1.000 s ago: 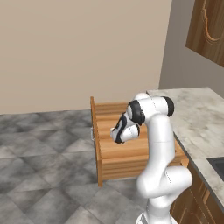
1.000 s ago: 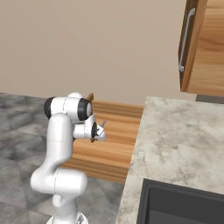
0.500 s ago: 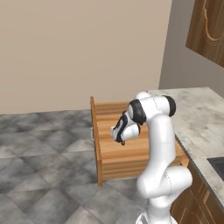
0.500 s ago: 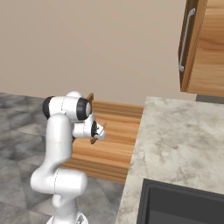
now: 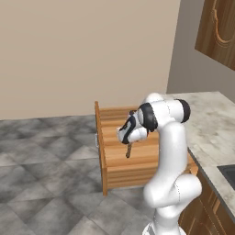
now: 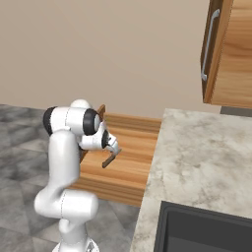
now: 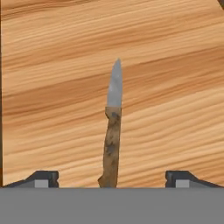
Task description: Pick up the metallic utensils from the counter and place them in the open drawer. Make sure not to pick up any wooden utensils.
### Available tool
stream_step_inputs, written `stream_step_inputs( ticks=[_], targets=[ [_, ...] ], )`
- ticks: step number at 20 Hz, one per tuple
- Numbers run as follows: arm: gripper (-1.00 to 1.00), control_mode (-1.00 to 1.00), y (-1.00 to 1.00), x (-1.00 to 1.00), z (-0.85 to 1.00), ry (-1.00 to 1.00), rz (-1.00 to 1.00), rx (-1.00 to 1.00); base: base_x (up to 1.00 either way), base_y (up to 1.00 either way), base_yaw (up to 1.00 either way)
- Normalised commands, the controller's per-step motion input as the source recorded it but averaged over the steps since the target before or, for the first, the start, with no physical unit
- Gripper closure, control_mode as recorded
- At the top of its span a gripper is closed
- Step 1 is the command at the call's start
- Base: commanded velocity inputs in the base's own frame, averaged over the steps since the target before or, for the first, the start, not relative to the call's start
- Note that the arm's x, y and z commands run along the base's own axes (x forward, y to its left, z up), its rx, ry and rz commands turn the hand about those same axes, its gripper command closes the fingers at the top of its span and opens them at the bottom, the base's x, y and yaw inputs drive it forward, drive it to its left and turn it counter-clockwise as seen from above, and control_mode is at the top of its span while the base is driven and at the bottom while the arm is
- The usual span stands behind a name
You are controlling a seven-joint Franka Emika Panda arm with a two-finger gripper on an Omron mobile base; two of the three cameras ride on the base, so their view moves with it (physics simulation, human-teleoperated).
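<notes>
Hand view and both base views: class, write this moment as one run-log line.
end effector: open, above drawer | knife: on the drawer floor, below the fingertips, blade pointing away | counter: beside drawer

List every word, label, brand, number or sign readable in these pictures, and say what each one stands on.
None: no view carries any readable text.
The knife, the drawer, the counter and the wall cabinet bear no lettering or marks, and the white arm shows no brand or number.
</notes>
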Motion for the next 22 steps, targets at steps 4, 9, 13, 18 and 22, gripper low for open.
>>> stream_step_inputs(
  ticks=[4,9,13,18,22],
  targets=[
    [-1.0,-1.0,-0.06,-0.28,1.0,-0.01,0.0,0.05,0.0,0.0,0.0],
    [-1.0,-1.0,0.0,-0.9,1.0,0.0,0.04,0.02,0.0,0.0,0.0],
    [-1.0,-1.0,0.0,-1.0,1.0,0.02,0.08,0.0,0.0,0.0,0.0],
    [-1.0,-1.0,0.0,-0.67,1.0,0.0,0.08,0.0,0.0,0.0,0.0],
    [-1.0,-1.0,0.0,-0.56,1.0,0.0,0.05,0.0,0.0,0.0,0.0]
  ],
)
